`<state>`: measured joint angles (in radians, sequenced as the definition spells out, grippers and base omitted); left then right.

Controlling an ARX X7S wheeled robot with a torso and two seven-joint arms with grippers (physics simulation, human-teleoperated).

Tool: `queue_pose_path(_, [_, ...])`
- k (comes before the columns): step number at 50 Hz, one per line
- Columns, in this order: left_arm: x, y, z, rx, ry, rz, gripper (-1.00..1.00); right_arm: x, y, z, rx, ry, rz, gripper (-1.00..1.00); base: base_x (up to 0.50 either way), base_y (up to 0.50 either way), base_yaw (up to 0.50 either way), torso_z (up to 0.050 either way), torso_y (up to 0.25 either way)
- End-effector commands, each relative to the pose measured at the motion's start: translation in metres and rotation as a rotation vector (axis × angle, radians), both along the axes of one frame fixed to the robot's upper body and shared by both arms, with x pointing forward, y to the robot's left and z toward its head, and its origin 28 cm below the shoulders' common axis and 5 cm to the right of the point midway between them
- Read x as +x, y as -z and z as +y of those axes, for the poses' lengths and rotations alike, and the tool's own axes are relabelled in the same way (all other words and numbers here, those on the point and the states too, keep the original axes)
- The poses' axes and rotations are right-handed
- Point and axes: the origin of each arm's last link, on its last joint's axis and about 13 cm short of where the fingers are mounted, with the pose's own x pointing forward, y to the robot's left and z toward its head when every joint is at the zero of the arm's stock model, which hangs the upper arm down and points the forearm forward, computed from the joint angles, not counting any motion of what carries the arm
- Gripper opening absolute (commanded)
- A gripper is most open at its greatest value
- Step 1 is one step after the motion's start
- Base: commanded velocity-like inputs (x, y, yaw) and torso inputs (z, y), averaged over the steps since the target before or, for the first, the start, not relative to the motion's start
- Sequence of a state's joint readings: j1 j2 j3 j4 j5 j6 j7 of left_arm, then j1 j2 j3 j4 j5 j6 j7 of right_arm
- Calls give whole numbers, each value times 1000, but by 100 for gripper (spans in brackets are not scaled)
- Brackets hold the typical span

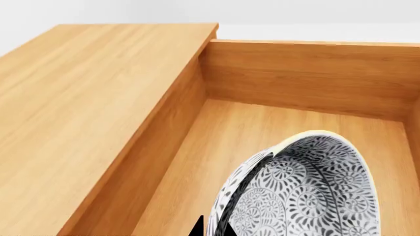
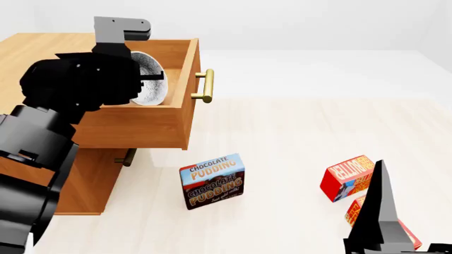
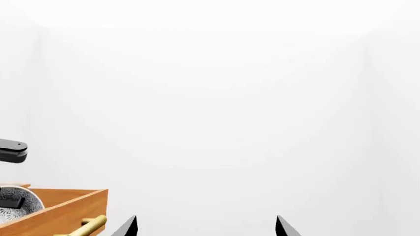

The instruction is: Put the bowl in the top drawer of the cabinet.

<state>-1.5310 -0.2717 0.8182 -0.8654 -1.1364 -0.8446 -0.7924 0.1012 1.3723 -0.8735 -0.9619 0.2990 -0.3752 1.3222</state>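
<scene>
- I have the left gripper inside the pulled-out top drawer, a light-brown wooden box with a horizontal brass bar handle on its front.
- The small round deep bowl, patterned grey and white, is pinched at its rim by that gripper and tipped steeply on edge, its paler inside facing the left wrist camera.
- From the left wrist view the bowl hangs over the drawer's bare wooden floor; I cannot tell whether its lower edge touches the floor.
- The drawer juts out from the light-brown wooden cabinet, whose flat top lies beside the open drawer.
- The lower drawer handle peeks out beneath the open drawer.
- My right gripper has its fingers spread wide with nothing between them, well apart from the cabinet.
- On the pale floor, a chocolate pudding box stands near the cabinet; a red box lies further to the right, beside the right arm.
</scene>
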Motion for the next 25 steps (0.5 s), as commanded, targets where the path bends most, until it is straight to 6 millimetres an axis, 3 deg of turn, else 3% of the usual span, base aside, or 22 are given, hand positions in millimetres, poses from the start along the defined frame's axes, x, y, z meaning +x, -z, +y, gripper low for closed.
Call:
queue_pose_path(1, [2,-1,2,11,-10,-6,-100,1,0,0,-1,-1,1,100,0,0,0,0,0])
queue_pose_path(6, [2,0,2,4,-9,-3,-100,1,2,0,0,-3,4,100,0,0,0,0,0])
queue_pose_path(7, [2,-1,2,1,-8,-3,100,1,2,0,0,-3,4,100,0,0,0,0,0])
queue_pose_path(25, [-7,-25,6,112,-89,-114,100,1,2,1,2,-6,4,100,0,0,0,0,1])
